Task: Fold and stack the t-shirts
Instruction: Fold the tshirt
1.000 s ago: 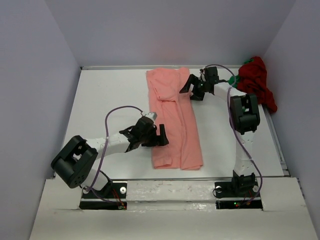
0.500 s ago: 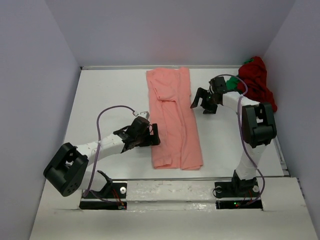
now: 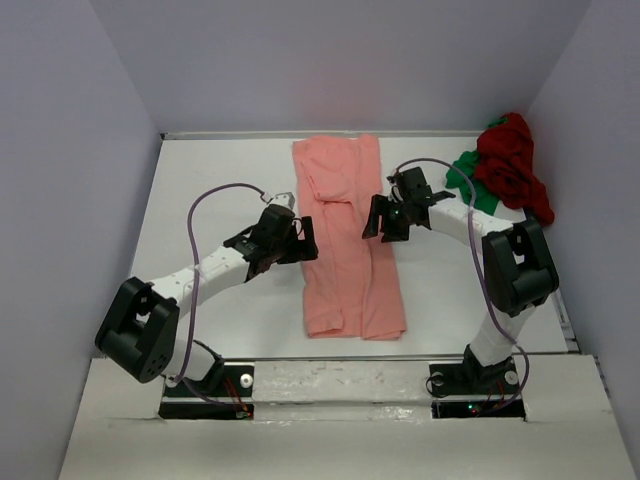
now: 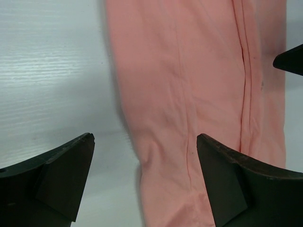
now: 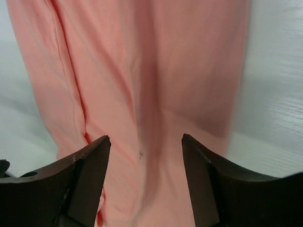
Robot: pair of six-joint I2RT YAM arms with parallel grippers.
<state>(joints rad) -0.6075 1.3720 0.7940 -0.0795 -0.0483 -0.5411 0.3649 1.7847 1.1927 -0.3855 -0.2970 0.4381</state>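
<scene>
The salmon-pink t-shirt (image 3: 345, 235) lies folded into a long narrow strip running from the back wall toward the front. It also fills the left wrist view (image 4: 189, 85) and the right wrist view (image 5: 142, 71). My left gripper (image 3: 296, 240) is open and empty, hovering over the strip's left edge at mid-length. My right gripper (image 3: 384, 218) is open and empty over the strip's right edge, a little farther back. The dark red t-shirt (image 3: 512, 160) lies crumpled in the back right corner, with the bright green t-shirt (image 3: 466, 176) partly showing under it.
The white table (image 3: 220, 190) is walled by grey panels on the left, back and right. A raised rail runs along its right edge (image 3: 560, 290). Both arm bases stand at the near edge.
My left gripper has moved away from the front and slightly left, onto the pink strip's left edge. My right gripper swung out to the right, then came back left over the strip's right edge.
</scene>
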